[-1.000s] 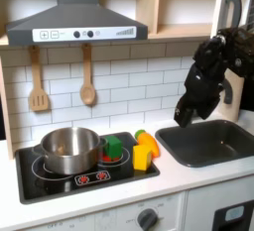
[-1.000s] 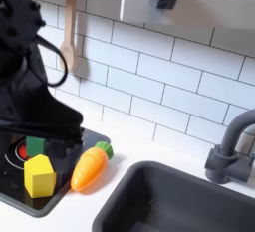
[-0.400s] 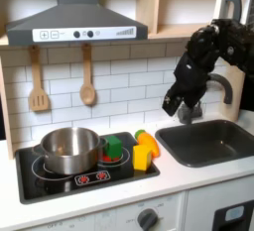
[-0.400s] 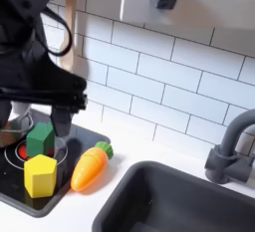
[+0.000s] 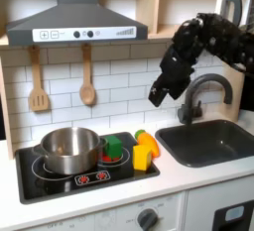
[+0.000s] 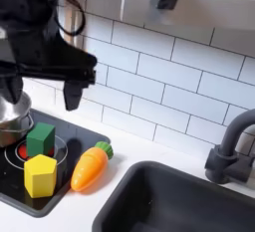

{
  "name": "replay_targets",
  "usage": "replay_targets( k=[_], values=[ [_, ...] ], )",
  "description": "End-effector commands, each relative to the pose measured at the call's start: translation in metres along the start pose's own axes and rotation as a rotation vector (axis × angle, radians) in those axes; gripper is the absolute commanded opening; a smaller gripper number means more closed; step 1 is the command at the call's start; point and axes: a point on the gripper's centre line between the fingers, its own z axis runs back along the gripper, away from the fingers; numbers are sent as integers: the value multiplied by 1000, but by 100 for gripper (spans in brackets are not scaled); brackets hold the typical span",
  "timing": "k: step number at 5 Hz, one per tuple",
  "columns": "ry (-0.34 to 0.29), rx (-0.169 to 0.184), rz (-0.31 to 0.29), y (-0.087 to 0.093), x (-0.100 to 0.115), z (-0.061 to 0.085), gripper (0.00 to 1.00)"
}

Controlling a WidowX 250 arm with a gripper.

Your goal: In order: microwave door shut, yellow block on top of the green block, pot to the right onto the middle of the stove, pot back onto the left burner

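The steel pot (image 5: 68, 148) (image 6: 11, 117) sits on the left burner (image 5: 34, 165) of the black stove (image 5: 50, 183) (image 6: 78, 136). Right of it in the first exterior view stands the green block (image 5: 113, 147) (image 6: 40, 138), and the yellow block (image 5: 142, 158) (image 6: 40, 175) is on the stove's right edge. My gripper (image 5: 160, 95) (image 6: 36, 95) hangs open and empty in the air, above and a little right of the blocks. A white panel with a curved grey handle, the microwave door (image 5: 230, 4), shows at the top right; open or shut, I cannot tell.
An orange carrot toy (image 5: 149, 140) (image 6: 90, 166) lies beside the yellow block. The burner's printed red centre shows by the green block. The dark sink (image 5: 212, 142) and faucet (image 5: 203, 84) are at the first exterior view's right. A spatula (image 5: 38, 80) and spoon (image 5: 87, 78) hang on the tiled wall.
The arm has risen and swung left in the first exterior view, from over the sink to above the stove's right edge. The blocks and pot have not moved.
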Motion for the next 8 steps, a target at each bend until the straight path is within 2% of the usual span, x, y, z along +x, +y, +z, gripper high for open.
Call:
replay_targets(
  k=[1,2,4,7,8],
  values=[
    [16,31,32,20,23,-17,100],
    [13,29,49,34,35,-20,100],
    [-61,-33,70,52,64,-9,100],
    [-103,-59,108,59,75,8,100],
    [-134,-81,97,56,81,11,100]
  ],
)
